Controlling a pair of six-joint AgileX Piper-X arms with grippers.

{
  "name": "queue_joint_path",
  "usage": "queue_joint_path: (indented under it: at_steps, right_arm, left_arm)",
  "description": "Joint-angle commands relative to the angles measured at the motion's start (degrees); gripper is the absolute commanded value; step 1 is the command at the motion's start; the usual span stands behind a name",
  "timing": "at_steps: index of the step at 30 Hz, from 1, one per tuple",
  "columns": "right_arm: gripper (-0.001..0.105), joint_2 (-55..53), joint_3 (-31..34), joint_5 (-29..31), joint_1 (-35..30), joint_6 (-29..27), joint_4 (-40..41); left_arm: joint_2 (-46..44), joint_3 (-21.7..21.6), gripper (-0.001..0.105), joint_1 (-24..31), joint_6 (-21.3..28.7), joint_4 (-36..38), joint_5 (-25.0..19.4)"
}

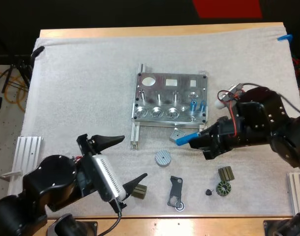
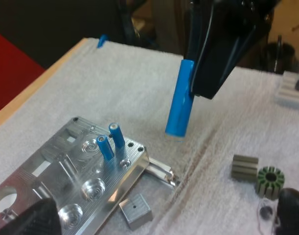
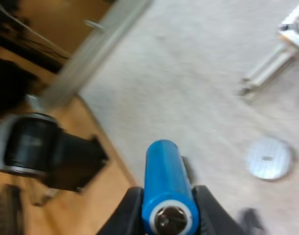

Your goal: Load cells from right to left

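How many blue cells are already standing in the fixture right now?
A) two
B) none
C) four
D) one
A: two blue cells stand upright side by side at the right end of the fixture, while the right gripper holds a third cell clear of it.

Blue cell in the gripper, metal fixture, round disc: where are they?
blue cell (image 2: 179, 104), left wrist view, middle of its side.
metal fixture (image 1: 184, 87), high view, its top face.
round disc (image 1: 162, 158), high view, centre of its top.
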Motion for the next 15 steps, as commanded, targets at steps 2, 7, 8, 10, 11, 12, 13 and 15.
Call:
queue_joint_path:
  at_steps: [2,7,8,10,11,12,13,15]
  right_arm:
    - [0.000,0.04,-2.75,4.55,0.03,-5.72,5.44]
    - [0.000,1.21,-6.54,14.87,1.84,-12.98,12.63]
    - [0.000,1.85,-7.50,16.54,2.90,-14.38,14.35]
    - [0.000,3.14,-8.95,18.80,4.85,-16.25,16.77]
    - [0.000,3.98,-9.66,20.21,6.05,-17.24,17.77]
    - [0.000,5.05,-10.47,22.72,7.44,-18.36,18.75]
    - [0.000,5.43,-10.86,24.11,7.90,-18.70,19.07]
    - [0.000,7.47,-12.05,28.42,10.31,-20.60,19.31]
  left_arm:
    - [-1.01,-0.38,0.085,-0.11,-4.72,-0.21,-1.80]
    - [-1.79,-0.38,0.085,-0.11,-12.55,-0.21,-2.68]
    - [-1.79,-0.38,0.085,-0.11,-14.12,-0.21,-3.12]
    - [-1.79,-0.38,0.085,-0.11,-15.02,-0.21,-4.32]
    - [-1.79,-0.38,0.085,-0.11,-15.44,-0.21,-6.35]
    - [-1.79,-0.38,0.085,-0.11,-16.24,0.17,-8.40]
    - [-1.79,-0.38,0.085,-0.11,-16.82,0.47,-9.65]
    - [-1.79,-0.38,0.085,-0.11,-18.29,2.72,-13.60]
